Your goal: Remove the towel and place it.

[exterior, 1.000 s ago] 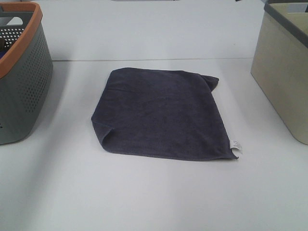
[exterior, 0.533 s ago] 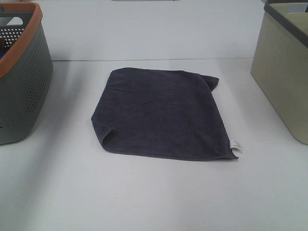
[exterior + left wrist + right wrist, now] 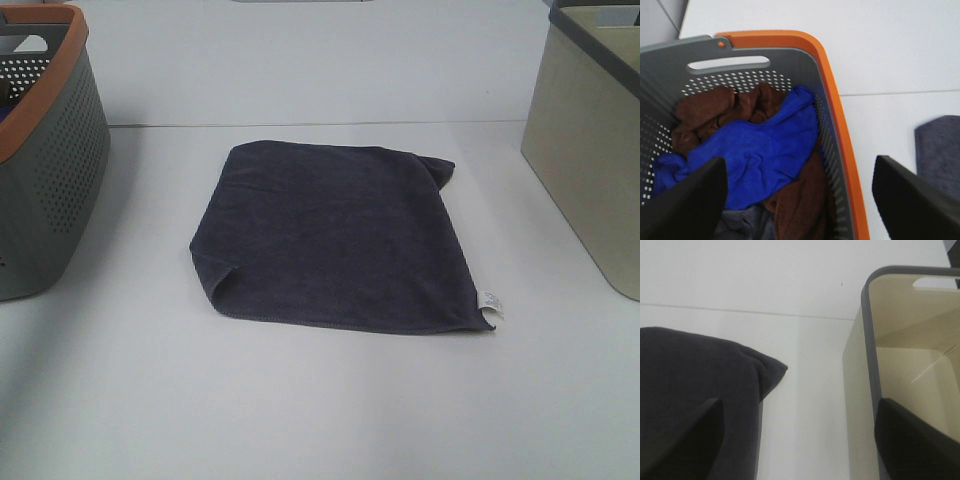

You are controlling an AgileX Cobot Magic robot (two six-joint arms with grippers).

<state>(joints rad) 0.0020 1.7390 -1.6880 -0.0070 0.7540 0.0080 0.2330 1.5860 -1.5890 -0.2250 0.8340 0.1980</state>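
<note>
Lying flat on the desk (image 3: 330, 410), the towel (image 3: 335, 235) stretches front to back, white tag (image 3: 491, 306) at its near right corner; both claws stand spread, holding nothing.

One dark towel (image 3: 335, 240), two bins: one grey-orange basket (image 3: 55, 190), one beige bin (image 3: 585, 160).

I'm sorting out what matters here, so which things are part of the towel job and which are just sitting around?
Job:
- towel, flat on the table
- left gripper, open
- right gripper, open

Just there:
- grey basket with orange rim, holding blue cloth and brown cloth
- beige bin
</note>
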